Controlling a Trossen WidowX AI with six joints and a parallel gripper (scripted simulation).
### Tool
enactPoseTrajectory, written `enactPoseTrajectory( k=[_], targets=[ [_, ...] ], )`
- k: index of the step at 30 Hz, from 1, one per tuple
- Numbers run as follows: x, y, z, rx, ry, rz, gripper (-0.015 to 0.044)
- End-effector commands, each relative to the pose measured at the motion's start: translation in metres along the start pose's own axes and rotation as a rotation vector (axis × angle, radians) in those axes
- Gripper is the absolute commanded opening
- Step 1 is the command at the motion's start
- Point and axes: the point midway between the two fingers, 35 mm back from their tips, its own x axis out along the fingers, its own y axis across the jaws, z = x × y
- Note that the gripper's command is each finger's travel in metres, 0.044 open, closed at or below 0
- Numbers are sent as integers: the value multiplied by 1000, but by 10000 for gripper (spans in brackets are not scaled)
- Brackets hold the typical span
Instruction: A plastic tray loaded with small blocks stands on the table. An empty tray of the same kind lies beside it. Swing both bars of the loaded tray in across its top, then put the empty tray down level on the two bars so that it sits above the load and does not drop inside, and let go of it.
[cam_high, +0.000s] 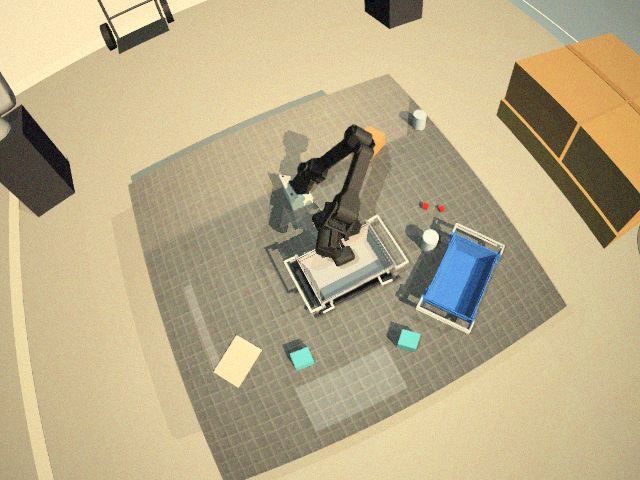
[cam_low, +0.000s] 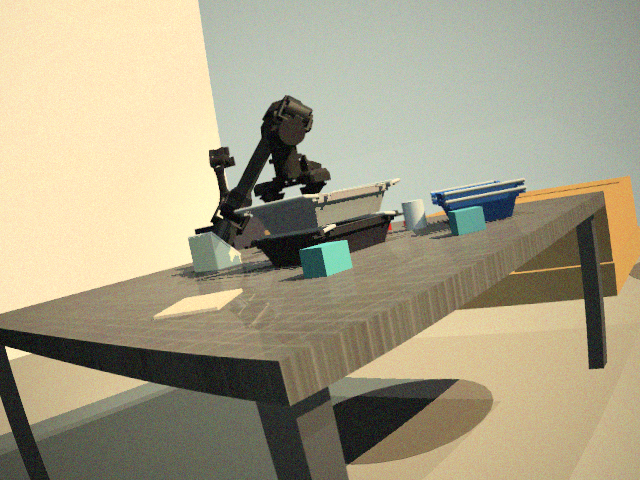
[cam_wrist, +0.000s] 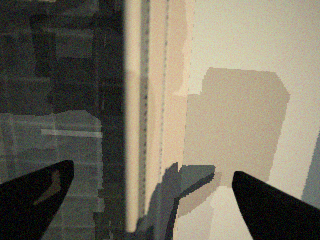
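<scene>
The empty light grey tray (cam_high: 356, 277) (cam_low: 351, 204) sits above the dark tray (cam_low: 361, 233), roughly level with its rim. White bar ends (cam_high: 385, 280) (cam_low: 328, 228) of the dark tray show between the two; the rest of its bars and its load are hidden. The light tray's own white bars (cam_high: 395, 242) stand out over its ends. My gripper (cam_low: 292, 191) (cam_wrist: 154, 173) is open and empty, just above the light tray. In the wrist view its fingers stand either side of the tray's rim (cam_wrist: 132, 110). In the top view the arm hides the fingertips.
A blue tray (cam_high: 460, 279) (cam_low: 485, 207) stands to the right, a white cylinder (cam_high: 429, 240) (cam_low: 414, 214) between. Two teal blocks (cam_high: 301, 357) (cam_high: 408, 339) stand in front. A pale wedge (cam_high: 292, 192) (cam_low: 209, 253) is near the arm base. A cream plate (cam_high: 237, 360) lies front left.
</scene>
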Motion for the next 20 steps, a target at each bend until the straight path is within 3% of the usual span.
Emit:
enactPoseTrajectory(
  k=[1,16,20],
  targets=[
    [-9,-2,-1,6,4,-7,440],
    [-99,0,0,102,28,-67,440],
    [-108,2,1,111,30,-73,440]
  ],
)
